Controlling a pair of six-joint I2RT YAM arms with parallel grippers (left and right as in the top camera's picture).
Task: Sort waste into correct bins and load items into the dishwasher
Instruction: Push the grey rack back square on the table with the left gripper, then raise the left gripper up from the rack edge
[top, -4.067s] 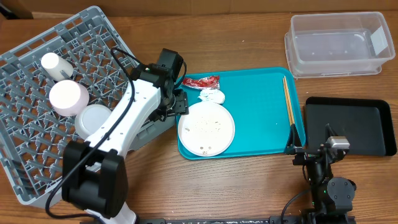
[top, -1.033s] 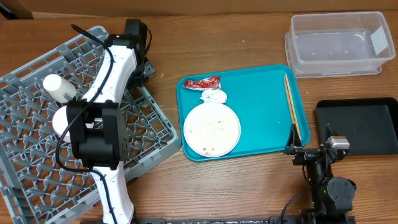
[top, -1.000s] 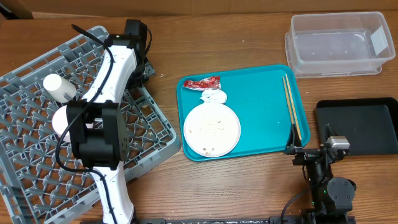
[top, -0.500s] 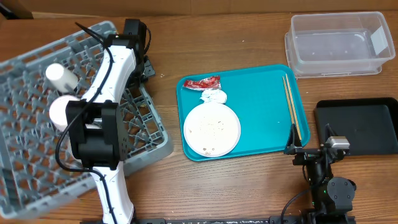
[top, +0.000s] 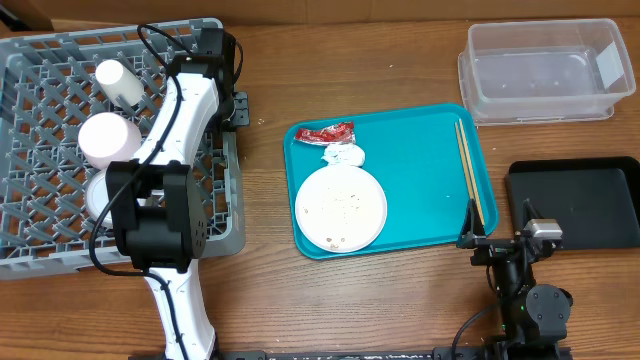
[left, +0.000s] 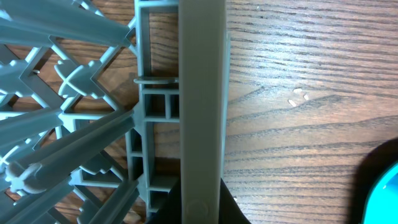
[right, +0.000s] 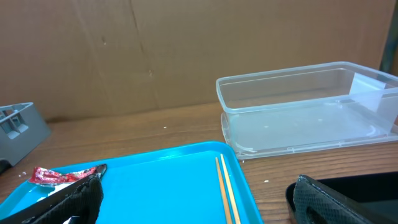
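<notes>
We find one cup (top: 118, 82) and two bowls (top: 108, 138) in the dish rack (top: 40, 120) (left gripper (top: 236, 108) clenched on its wall); one plate (top: 340, 208) on teal tray (top: 420, 190); right gripper (right: 196, 199) released.

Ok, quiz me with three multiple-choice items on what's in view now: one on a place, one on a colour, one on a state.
1. Where do the chopsticks lie?
A) in the rack
B) on the teal tray
C) in the tub

2. What colour is the wrapper?
A) red
B) green
C) yellow

3. How is the right gripper?
A) shut on the chopsticks
B) shut on the wrapper
C) open

Answers:
1 B: they lie along the tray's right edge.
2 A: it shows red in both the overhead and right wrist views.
3 C: its fingers stand wide apart in the wrist view, holding nothing.
</notes>
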